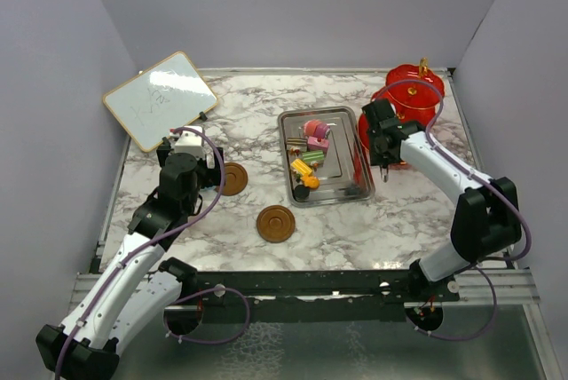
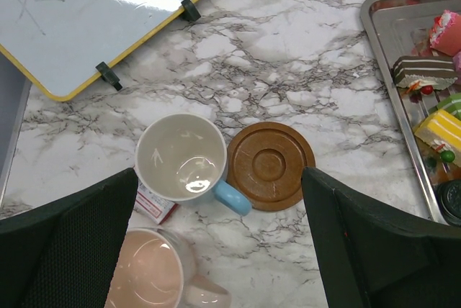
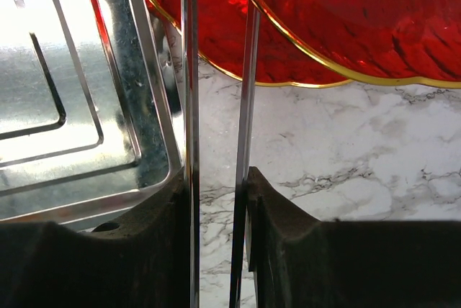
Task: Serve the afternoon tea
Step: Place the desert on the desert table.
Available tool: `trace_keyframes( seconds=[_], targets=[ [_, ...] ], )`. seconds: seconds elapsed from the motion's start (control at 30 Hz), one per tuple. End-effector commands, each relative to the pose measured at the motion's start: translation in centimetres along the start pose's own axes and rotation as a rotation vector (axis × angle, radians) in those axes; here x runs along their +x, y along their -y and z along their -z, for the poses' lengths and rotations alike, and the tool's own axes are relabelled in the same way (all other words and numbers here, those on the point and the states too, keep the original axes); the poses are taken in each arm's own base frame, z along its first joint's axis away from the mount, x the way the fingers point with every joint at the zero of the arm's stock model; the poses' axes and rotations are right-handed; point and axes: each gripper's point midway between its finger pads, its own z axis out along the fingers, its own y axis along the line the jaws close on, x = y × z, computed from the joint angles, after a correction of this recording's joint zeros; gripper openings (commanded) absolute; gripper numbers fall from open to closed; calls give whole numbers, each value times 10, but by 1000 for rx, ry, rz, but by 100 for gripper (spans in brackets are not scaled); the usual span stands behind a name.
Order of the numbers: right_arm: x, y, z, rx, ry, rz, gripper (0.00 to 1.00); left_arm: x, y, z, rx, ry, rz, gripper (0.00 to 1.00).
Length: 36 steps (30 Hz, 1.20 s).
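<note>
Marble-look table (image 1: 355, 220) boxed in by plain walls on 3 sides.

Tabletop is finished in white w/ grey veining, seen in top and both wrist views. It is edged by a thin pale trim (image 1: 293, 70) at the back. L wall (image 1: 53, 43), back wall (image 1: 293, 7) and R wall (image 1: 524, 60) are all painted a flat pale lavender-grey and meet in straight corners behind the table. Near edge is closed off by a black rail (image 1: 311, 284), w/ silver metal framing (image 1: 524, 287) at the R end. Below it a grey mottled surface (image 1: 355, 344) is seen; material can't be told. Scene is lit evenly from above, shadows are kept soft, and the marble is given a mild sheen.
</note>
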Motion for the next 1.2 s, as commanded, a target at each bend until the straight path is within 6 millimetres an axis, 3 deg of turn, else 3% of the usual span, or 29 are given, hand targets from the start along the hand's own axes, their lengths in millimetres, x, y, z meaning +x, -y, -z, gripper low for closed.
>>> trace_keyframes(
  seconds=[0.0, 0.37, 0.73, 1.17],
  targets=[
    [-16, -4, -10, 15, 62, -32, 30, -18, 1, 6, 17, 39, 20, 99],
    [-11, -14, -34, 20, 50, -37, 31, -17, 1, 5, 16, 36, 19, 99],
    [-16, -8, -38, 63, 66, -27, 40, -16, 1, 5, 17, 32, 17, 99],
    [-18, -17, -11, -53, 74, -41, 45, -15, 1, 4, 14, 28, 18, 99]
  ],
)
